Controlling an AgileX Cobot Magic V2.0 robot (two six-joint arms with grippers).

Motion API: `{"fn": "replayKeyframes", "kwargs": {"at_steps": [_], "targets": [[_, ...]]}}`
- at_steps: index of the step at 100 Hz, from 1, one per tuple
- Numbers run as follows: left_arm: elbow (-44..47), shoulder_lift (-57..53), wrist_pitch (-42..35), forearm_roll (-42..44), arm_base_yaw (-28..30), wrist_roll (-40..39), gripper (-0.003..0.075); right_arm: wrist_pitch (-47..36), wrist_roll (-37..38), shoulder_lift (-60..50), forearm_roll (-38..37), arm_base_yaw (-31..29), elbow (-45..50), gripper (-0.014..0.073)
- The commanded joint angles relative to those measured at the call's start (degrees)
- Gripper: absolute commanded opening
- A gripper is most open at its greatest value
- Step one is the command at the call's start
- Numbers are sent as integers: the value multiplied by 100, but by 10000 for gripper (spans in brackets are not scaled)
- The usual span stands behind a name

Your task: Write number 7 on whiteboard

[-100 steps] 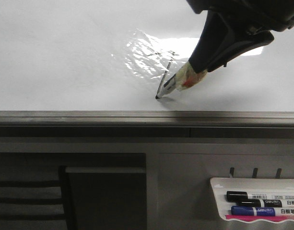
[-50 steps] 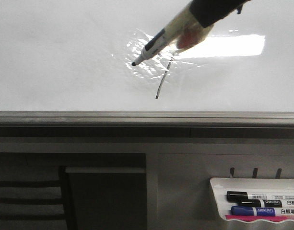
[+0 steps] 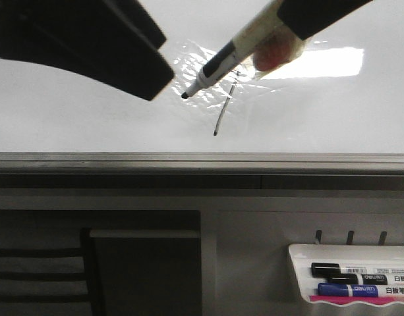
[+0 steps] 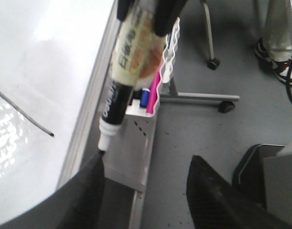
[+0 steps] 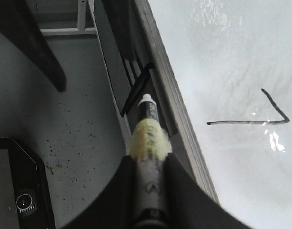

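The whiteboard (image 3: 70,125) fills the upper front view above its grey rail (image 3: 188,161). The number 7 (image 3: 223,112) is a thin dark mark beside the bright reflection; it also shows in the right wrist view (image 5: 250,121). My right gripper (image 5: 146,162) is shut on a black-and-white marker (image 3: 221,62) wrapped in yellowish tape. It holds the marker's uncapped tip up-left of the 7, off the board. My left gripper (image 4: 147,162) is open and empty, and its dark finger (image 3: 109,46) hangs just left of the marker tip.
A small white tray (image 3: 300,253) hangs below the rail at the right and holds a black and a blue marker (image 3: 346,280). A wheeled stand (image 4: 212,62) and a person's feet (image 4: 279,43) are on the grey floor.
My right gripper has lifted the marker from the bottom of the 7's slanted stroke up and left, off the board. My left gripper has come into the front view at upper left.
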Motion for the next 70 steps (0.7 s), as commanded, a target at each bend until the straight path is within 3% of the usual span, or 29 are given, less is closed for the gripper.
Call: {"fn": "replayKeyframes", "kwargs": {"at_steps": [1, 13, 49, 70], "targets": [[-204, 128, -931, -231, -265, 136, 364, -244, -87, -122, 33, 9, -157, -43], [-221, 415, -1435, -231, -524, 192, 364, -205, -139, -122, 33, 9, -157, -43], [-341, 739, -1717, -231, -747, 230, 361, -145, -326, -122, 33, 9, -157, -43], [-341, 753, -1776, -231, -747, 230, 190, -97, -326, -111, 73, 9, -157, -43]]}}
